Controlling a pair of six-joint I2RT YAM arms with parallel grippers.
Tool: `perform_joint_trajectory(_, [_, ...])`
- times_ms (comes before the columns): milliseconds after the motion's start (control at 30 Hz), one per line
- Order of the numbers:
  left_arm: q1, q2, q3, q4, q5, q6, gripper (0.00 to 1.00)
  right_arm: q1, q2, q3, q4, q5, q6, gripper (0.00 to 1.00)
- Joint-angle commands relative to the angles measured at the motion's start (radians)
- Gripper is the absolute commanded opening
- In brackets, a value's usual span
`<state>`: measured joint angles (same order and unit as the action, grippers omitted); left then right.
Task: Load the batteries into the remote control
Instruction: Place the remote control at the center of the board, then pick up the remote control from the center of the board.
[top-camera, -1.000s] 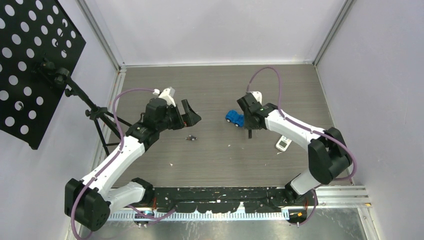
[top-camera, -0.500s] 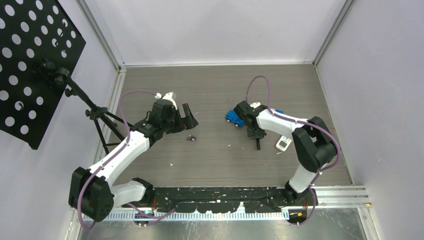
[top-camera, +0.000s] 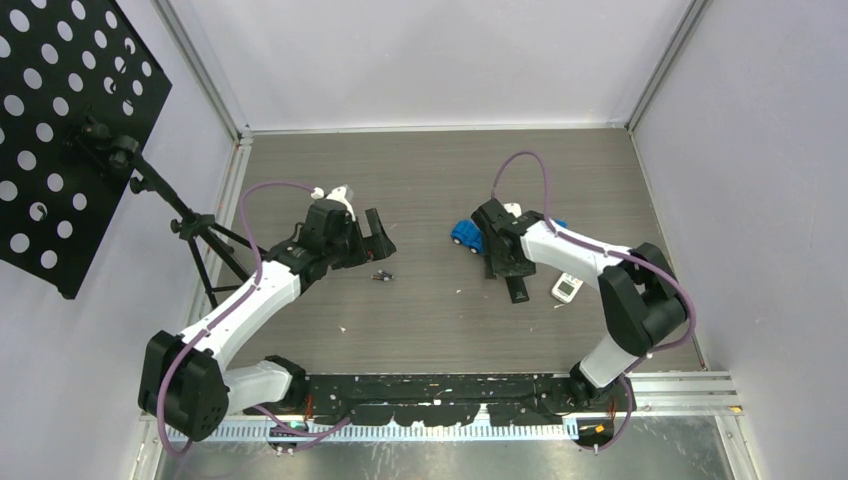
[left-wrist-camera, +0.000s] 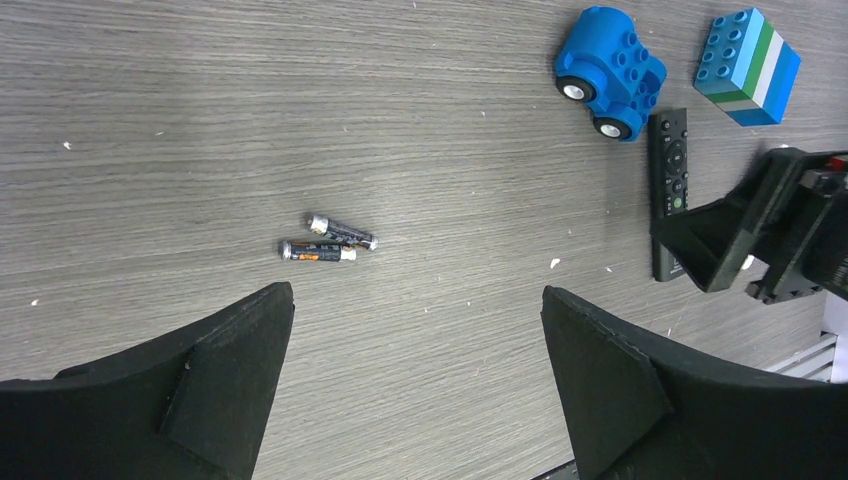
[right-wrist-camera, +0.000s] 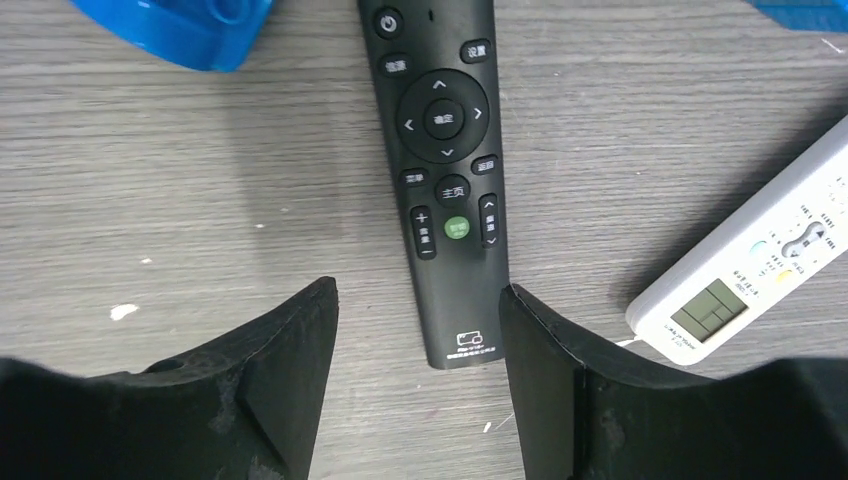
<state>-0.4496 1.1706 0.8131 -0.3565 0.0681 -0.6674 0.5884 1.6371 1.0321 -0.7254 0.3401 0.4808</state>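
The right tool (right-wrist-camera: 418, 290) is open and empty, its matte fingers straddling the near end of the slim black remote (right-wrist-camera: 445, 150), which lies buttons-up, pointing away. The left tool (left-wrist-camera: 417, 291), wide open and empty, is nearer the batteries (left-wrist-camera: 328, 240), two smooth cylinders lying crosswise just ahead on the grained worktop (left-wrist-camera: 150, 120).

Blue toy car (left-wrist-camera: 608, 62), striped brick (left-wrist-camera: 752, 68)

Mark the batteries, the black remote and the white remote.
batteries (left-wrist-camera: 318, 251), left wrist view, body of the lower battery
black remote (right-wrist-camera: 445, 190), right wrist view, mid body below the round pad
white remote (right-wrist-camera: 750, 275), right wrist view, casing beside the display
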Motion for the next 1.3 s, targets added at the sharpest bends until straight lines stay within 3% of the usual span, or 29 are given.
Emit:
perform_joint_trajectory(0, [0.002, 0.001, 0.014, 0.033, -0.005, 0.028, 0.96, -0.025, -0.102, 0.001, 0.035, -0.048, 0.009, 0.66])
perform_joint_trajectory(100, [0.002, -0.004, 0.015, 0.035, -0.001, 0.034, 0.96, -0.075, -0.173, -0.017, 0.037, -0.011, 0.052, 0.7])
perform_joint_trajectory(300, [0.002, -0.018, 0.015, 0.044, 0.021, 0.043, 0.96, -0.266, -0.273, -0.093, 0.012, 0.21, 0.247, 0.72])
perform_joint_trajectory(533, [0.002, -0.032, 0.015, 0.045, 0.03, 0.049, 0.97, -0.457, -0.262, -0.203, 0.137, 0.107, 0.345, 0.77])
perform_joint_trajectory(833, [0.002, -0.041, 0.012, 0.041, 0.039, 0.047, 0.97, -0.52, -0.148, -0.262, 0.228, 0.006, 0.361, 0.79])
perform_joint_trajectory(900, [0.002, -0.04, 0.014, 0.039, 0.04, 0.048, 0.97, -0.536, -0.139, -0.28, 0.243, -0.024, 0.373, 0.75])
perform_joint_trajectory(1067, [0.002, -0.046, 0.023, 0.034, 0.051, 0.047, 0.97, -0.549, -0.143, -0.302, 0.261, -0.044, 0.37, 0.54])
perform_joint_trajectory(1200, [0.002, -0.053, 0.024, 0.046, 0.094, 0.046, 0.97, -0.549, -0.213, -0.301, 0.256, -0.042, 0.364, 0.36])
perform_joint_trajectory(1267, [0.002, -0.055, 0.023, 0.065, 0.13, 0.043, 0.96, -0.549, -0.264, -0.296, 0.249, -0.066, 0.363, 0.31])
